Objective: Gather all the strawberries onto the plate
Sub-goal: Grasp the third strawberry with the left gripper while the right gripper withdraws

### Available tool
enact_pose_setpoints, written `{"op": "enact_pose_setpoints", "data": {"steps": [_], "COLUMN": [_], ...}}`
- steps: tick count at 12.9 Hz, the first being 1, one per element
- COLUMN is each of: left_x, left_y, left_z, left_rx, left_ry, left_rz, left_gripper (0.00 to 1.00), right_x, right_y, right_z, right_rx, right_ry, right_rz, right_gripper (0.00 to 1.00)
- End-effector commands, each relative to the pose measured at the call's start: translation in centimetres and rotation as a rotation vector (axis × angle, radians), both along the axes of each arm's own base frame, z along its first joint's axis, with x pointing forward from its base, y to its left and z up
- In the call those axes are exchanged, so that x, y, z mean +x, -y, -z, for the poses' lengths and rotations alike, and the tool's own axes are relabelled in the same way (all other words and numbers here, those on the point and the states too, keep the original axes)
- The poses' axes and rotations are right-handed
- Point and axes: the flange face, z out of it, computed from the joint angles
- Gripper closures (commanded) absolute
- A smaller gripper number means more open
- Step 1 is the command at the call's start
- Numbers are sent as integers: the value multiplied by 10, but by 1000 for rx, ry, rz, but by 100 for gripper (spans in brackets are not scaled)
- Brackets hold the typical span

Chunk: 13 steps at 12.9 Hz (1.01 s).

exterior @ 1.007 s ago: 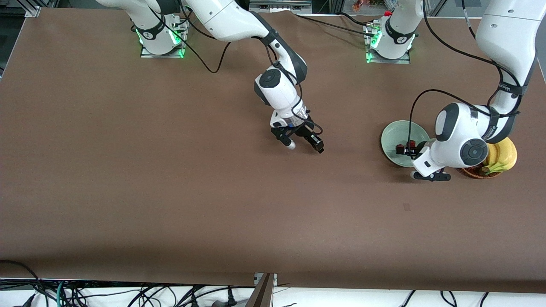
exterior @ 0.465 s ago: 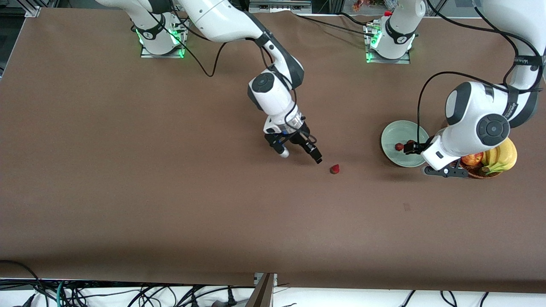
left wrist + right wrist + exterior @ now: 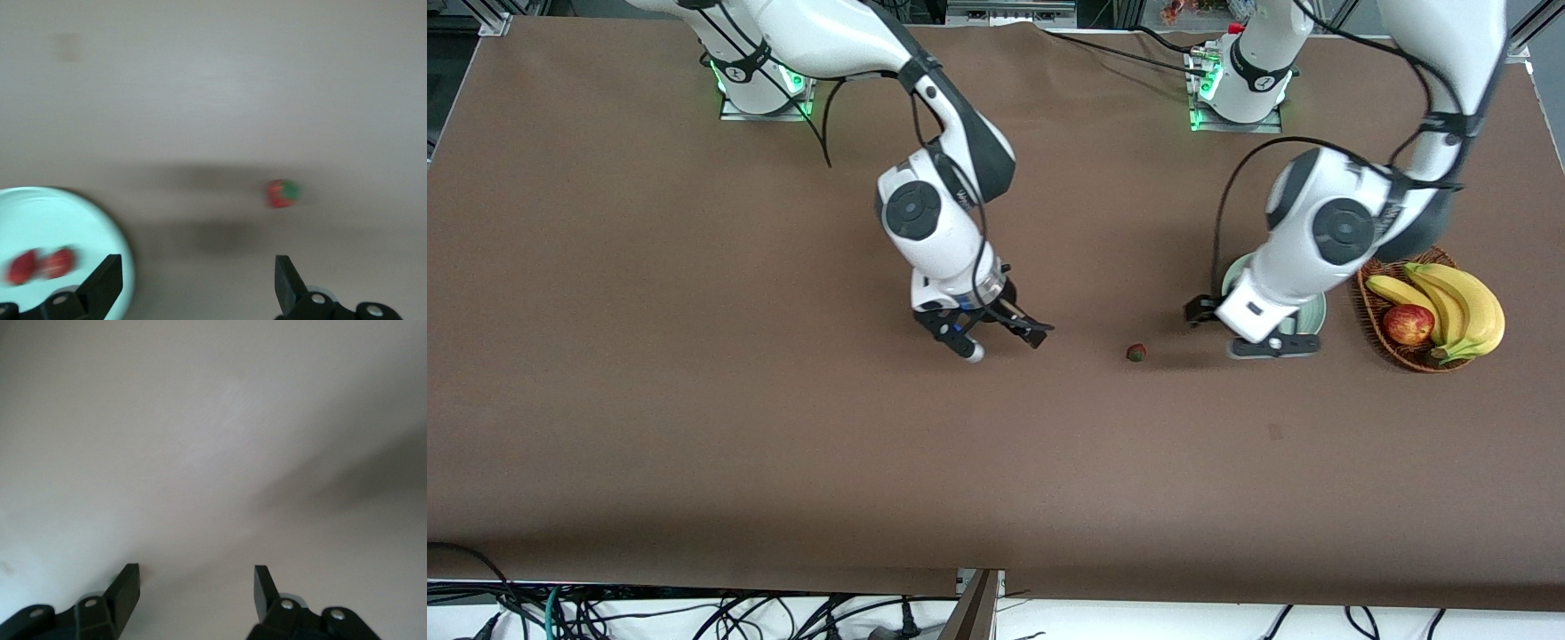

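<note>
2 strawberries (image 3: 40,265) are seen in the plate (image 3: 80,220); 1 strawberry (image 3: 1136,353) lies on the table (image 3: 694,400). Left gripper (image 3: 1240,331), spread wide and empty, is held over the plate's edge; right gripper (image 3: 1000,338), wide, over bare table.

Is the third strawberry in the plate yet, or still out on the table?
Out. The lone strawberry lies on the bare table, apart from the plate, which holds two strawberries.
</note>
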Motion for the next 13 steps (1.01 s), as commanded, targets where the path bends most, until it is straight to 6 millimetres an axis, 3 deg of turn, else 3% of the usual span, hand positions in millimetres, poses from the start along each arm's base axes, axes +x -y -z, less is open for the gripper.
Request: {"op": "enact_pose_setpoints", "data": {"steps": [1,3,5,10,13], "left_x": [-4,1,7,23,23], "left_y": [40,61,66,63,63], "left_z": [45,74,105,119,128], "left_rx": [7,22,20,11,9], "left_ry": [26,34,7,10,-3], "left_rz": [20,6,16,11,2], "left_gripper": [0,0,0,0,0], "right_x": [6,10,13,-19,-46], "right_y": [45,81,124,248,287], "right_z": [-32,-64,-99,-173,-200], "right_rx": [-68,-91,-97,-87,-154], "right_ry": [-52,-94,-142,-187,-182], "right_rz": [-140,-241,-332,-493,-531], "right_gripper": [23,23,23,23,23]}}
